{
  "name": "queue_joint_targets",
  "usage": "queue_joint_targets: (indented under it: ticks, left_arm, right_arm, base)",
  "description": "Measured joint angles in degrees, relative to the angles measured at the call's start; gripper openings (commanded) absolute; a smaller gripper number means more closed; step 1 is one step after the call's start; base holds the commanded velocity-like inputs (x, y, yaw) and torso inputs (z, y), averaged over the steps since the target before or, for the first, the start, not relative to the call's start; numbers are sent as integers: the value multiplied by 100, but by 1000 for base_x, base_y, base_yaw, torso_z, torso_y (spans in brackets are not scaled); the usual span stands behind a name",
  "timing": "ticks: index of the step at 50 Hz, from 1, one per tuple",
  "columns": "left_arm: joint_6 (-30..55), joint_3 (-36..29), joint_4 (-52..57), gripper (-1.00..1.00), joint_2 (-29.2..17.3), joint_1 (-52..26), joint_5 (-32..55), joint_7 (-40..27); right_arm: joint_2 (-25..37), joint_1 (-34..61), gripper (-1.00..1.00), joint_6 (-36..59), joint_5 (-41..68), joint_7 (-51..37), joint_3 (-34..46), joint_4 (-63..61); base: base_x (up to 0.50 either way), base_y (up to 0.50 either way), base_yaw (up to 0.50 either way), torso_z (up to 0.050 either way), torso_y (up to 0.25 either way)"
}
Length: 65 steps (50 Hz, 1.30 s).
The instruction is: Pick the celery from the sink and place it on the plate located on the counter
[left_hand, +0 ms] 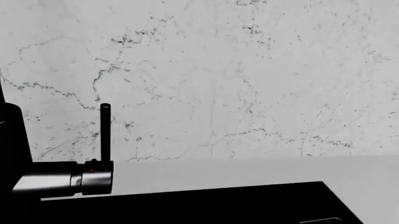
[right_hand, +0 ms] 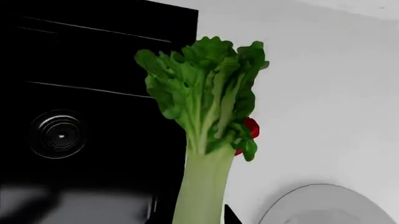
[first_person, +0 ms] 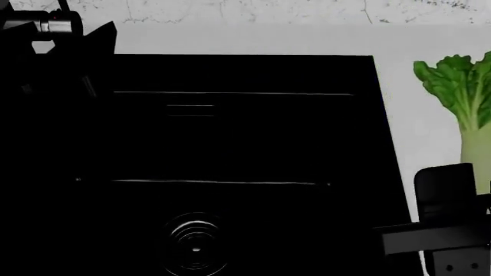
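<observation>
Jaws, left: at the upper left of the head view, where I can tell mine stand open.
Faucet (left_hand: 62, 179): metal spout with a dark lever, at the far left by the marbled wall (left_hand: 237, 74).
Sink (first_person: 230, 144): black basin, ringed drain (first_person: 195, 250) near its front.
Jaws, right: my right gripper (first_person: 452, 230) clasps the celery (right_hand: 209, 121) by its pale stem, leaves upward, raised over the desk (first_person: 414, 132) right of the sink.
Red pepper (right_hand: 251, 128): partly hidden behind the celery.
Plate (right_hand: 324, 205): grey, on the desk, beside the stem.
</observation>
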<state>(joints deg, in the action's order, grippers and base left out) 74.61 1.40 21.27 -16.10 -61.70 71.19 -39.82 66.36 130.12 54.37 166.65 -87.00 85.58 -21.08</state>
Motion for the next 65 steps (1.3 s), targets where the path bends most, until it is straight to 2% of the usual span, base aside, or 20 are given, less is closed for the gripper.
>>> queue_joint_targets:
  ticks: [10,23,65]
  left_arm:
    - [-34,-43,16,100,-25,3,73,-16]
    - [-128,-129,11,100,-90,17,111,-4]
    - [-436,-444,-68,100,-296,-23,417,-162]
  right_arm:
    - [505,286,-100,149,-32,-203,575,-28]
    - [838,401,-100,577,-392,-288,949,403]
    - [1715,400,-100,1330,-1008,-301,1437,990]
  base:
    - [0,0,0,0,0]
    - [0,0,0,0,0]
    - [0,0,0,0,0]
